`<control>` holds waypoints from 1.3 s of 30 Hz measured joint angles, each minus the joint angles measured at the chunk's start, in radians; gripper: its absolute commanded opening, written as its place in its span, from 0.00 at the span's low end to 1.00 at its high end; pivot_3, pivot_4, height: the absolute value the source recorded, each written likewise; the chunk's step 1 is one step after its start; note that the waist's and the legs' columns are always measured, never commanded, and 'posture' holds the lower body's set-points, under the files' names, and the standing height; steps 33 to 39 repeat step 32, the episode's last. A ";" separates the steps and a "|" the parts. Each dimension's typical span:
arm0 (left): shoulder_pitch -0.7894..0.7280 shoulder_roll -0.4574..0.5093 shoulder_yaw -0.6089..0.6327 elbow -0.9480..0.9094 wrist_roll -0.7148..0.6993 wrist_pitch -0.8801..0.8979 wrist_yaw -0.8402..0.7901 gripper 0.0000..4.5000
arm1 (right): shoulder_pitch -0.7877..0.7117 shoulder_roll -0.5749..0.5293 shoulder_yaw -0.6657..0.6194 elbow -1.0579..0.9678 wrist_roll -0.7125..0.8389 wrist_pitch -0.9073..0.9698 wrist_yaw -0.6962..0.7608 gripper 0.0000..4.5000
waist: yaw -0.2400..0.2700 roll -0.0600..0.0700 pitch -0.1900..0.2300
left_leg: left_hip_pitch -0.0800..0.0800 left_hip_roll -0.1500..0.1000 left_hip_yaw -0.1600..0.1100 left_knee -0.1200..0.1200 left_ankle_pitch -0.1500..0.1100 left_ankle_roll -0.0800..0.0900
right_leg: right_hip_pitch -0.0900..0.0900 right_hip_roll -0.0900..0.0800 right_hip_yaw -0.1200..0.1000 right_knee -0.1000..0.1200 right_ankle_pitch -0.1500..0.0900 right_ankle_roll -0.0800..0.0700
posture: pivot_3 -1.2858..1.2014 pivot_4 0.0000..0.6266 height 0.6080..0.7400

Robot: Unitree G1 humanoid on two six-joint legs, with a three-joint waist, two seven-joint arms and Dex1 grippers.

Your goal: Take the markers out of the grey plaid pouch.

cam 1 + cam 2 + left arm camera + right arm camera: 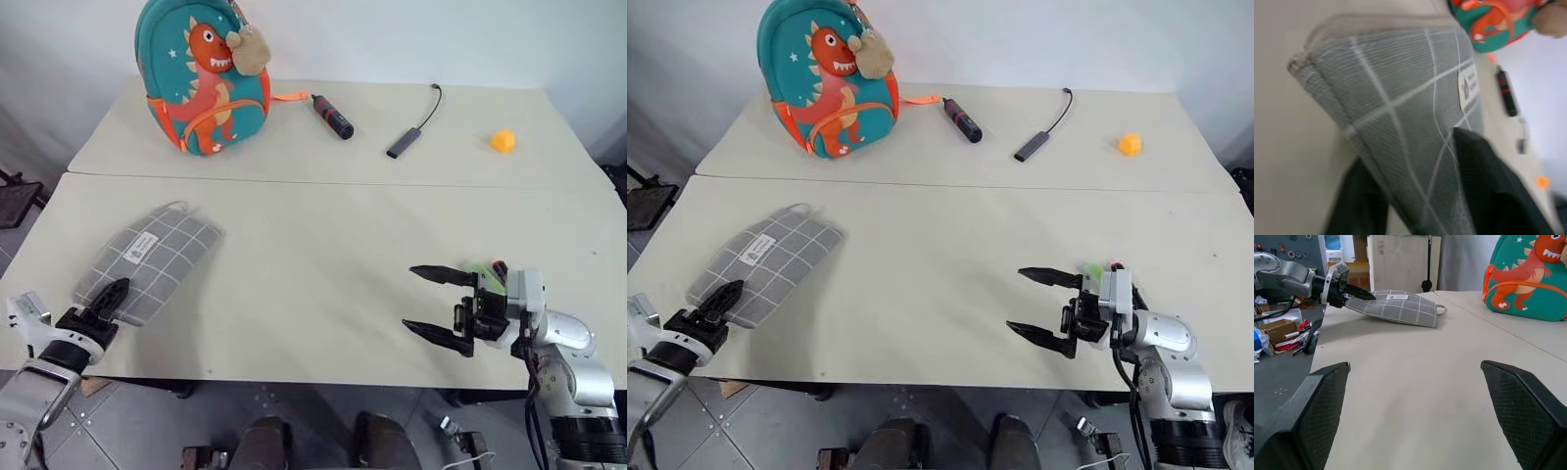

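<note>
At the near left edge of the table (323, 284), the left gripper (106, 305) had one finger over and one under the near end of the grey plaid pouch (152, 257), its jaws straddling the fabric, though whether they pressed on it could not be told. The pouch was raised off the table at its near end, well apart from the teal dinosaur backpack (203, 76) standing at the far side. At the near right, the right gripper (435, 305) hung with its jaws wide apart and empty, and a light green marker (483, 273) and a red marker (500, 266) showed just behind it.
</note>
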State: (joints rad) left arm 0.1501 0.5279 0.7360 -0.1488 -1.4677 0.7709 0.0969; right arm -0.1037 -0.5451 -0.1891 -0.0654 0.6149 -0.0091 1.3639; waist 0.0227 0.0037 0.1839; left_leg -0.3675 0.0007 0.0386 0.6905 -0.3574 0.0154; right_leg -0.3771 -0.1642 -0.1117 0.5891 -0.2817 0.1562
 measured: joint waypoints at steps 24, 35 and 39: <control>0.317 0.287 -0.011 0.024 0.891 -0.773 -1.016 0.99 | -0.112 -0.190 -0.034 0.219 -0.031 -0.088 0.126 1.00 | -0.023 0.000 0.001 | -0.001 0.009 0.015 -0.007 -0.002 -0.001 | -0.008 0.000 -0.001 -0.001 -0.002 -0.003 | 0.52 0.24 1.00; 0.106 0.262 -0.241 -0.024 1.034 -0.843 -1.007 0.99 | -0.100 -0.196 -0.036 0.244 -0.064 -0.121 0.121 1.00 | -0.027 0.001 0.001 | -0.001 0.009 0.024 -0.007 -0.002 -0.002 | -0.012 0.004 0.000 0.002 -0.002 -0.003 | 0.52 0.24 1.00; 0.106 0.262 -0.241 -0.024 1.034 -0.843 -1.007 0.99 | -0.100 -0.196 -0.036 0.244 -0.064 -0.121 0.121 1.00 | -0.027 0.001 0.001 | -0.001 0.009 0.024 -0.007 -0.002 -0.002 | -0.012 0.004 0.000 0.002 -0.002 -0.003 | 0.52 0.24 1.00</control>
